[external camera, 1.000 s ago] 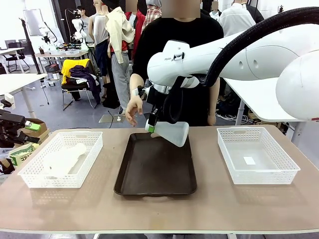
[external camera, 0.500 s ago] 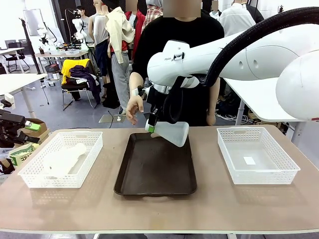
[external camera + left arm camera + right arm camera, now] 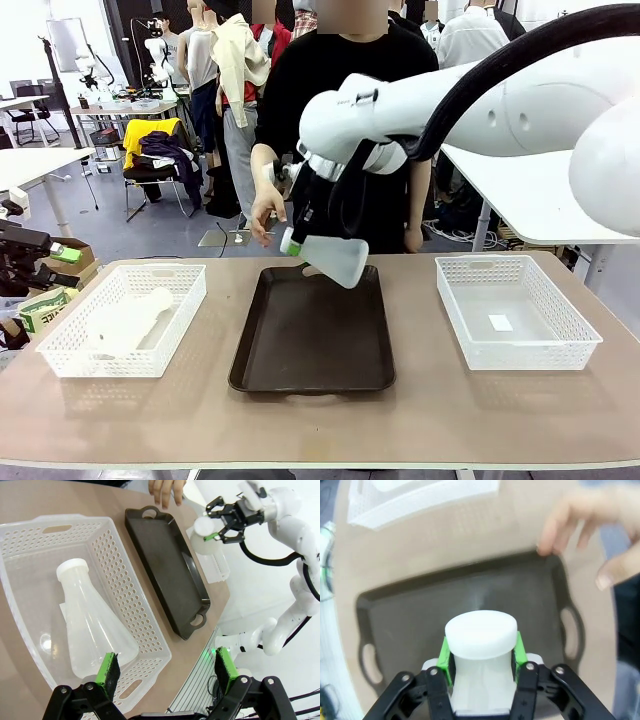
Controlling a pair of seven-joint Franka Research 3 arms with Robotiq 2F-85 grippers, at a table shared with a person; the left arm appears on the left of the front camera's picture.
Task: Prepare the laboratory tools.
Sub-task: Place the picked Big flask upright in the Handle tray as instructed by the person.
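Over the table [image 3: 200, 420], at the tray's [image 3: 310, 350] far edge, the right pincer [image 3: 290, 242] has raised its gripped bottle [image 3: 335, 258] towards the person's hand [image 3: 265, 218]; left pincer [image 3: 166, 666] open.

Jaws clamp the flask [image 3: 480, 642] neck above the dark tray [image 3: 410, 620].

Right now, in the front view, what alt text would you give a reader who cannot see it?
The right gripper holds a frosted flask by its neck, tilted, above the far end of a dark tray, a person's hand close by. A second flask lies on its side in the left basket.
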